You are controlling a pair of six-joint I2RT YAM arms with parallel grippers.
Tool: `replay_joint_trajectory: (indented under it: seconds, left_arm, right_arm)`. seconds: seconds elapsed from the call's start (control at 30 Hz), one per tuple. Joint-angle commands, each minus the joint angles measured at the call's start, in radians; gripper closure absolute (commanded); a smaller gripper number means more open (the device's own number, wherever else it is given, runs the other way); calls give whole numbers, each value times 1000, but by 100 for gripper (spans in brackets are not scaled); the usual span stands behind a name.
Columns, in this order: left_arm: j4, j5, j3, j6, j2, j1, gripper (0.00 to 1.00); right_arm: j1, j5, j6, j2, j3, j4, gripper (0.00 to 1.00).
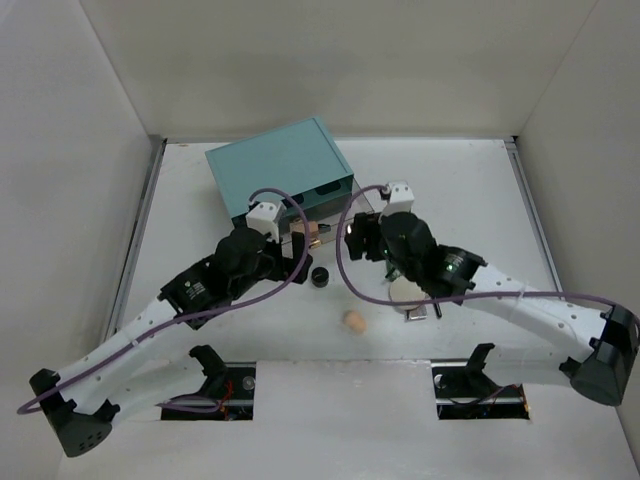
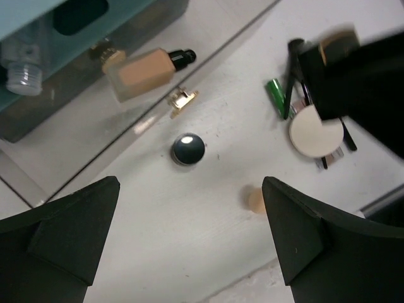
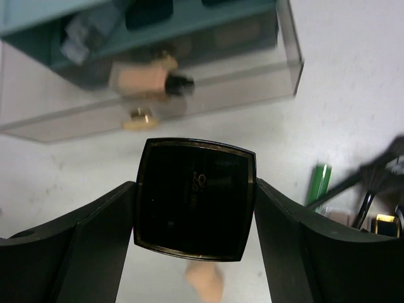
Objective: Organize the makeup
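My right gripper (image 3: 194, 208) is shut on a black square compact (image 3: 196, 189) and holds it above the table, in front of the teal box (image 1: 280, 170). It shows in the top view (image 1: 362, 236) too. My left gripper (image 2: 190, 184) is open and empty above a black round compact (image 2: 188, 149). A peach sponge (image 2: 255, 200) lies near its right finger and also shows in the top view (image 1: 353, 321). A tan foundation bottle (image 2: 145, 72) lies in the open lower drawer (image 3: 208, 95). A cream puff (image 2: 314, 132) lies on thin black pencils (image 2: 291, 69).
A clear bottle (image 2: 24, 76) sits in the upper part of the box. A gold handle (image 2: 183, 101) is on the drawer front. A green tube (image 2: 276, 96) lies by the pencils. White walls enclose the table on three sides.
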Motion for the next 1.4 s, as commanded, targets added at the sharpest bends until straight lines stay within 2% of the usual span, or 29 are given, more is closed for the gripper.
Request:
replay_joint_trajectory:
  seconds: [0.0, 0.17, 0.27, 0.47, 0.53, 0.73, 0.83, 1.03, 1.17, 1.37]
  left_arm:
    - [-3, 19, -31, -30, 4, -51, 0]
    - [0, 21, -58, -75, 33, -91, 0]
    - [28, 22, -78, -115, 61, -117, 0]
    - [57, 7, -110, -168, 115, -164, 0]
    - [66, 7, -121, -185, 138, -169, 0]
    - [94, 4, -140, -218, 219, -161, 0]
    - [111, 4, -137, -227, 277, -157, 0]
    - [137, -25, -111, -227, 391, -155, 0]
    - [138, -81, -89, -222, 452, -149, 0]
    - [215, -154, -74, -218, 559, -134, 3]
  right_arm:
    - [-85, -119, -131, 76, 140, 135, 61]
    - [-176, -222, -135, 274, 314, 145, 60]
    - [-199, -223, -154, 369, 382, 146, 60]
    - [-236, -206, -149, 504, 447, 143, 58]
    - [-239, -203, -149, 522, 453, 142, 53]
    - [-234, -188, -154, 530, 431, 146, 35]
    - [-234, -174, -160, 529, 422, 142, 20]
    - [-239, -174, -161, 507, 421, 142, 11]
    - [-241, -177, -164, 472, 416, 140, 11]
    - [-253, -174, -172, 308, 350, 148, 4]
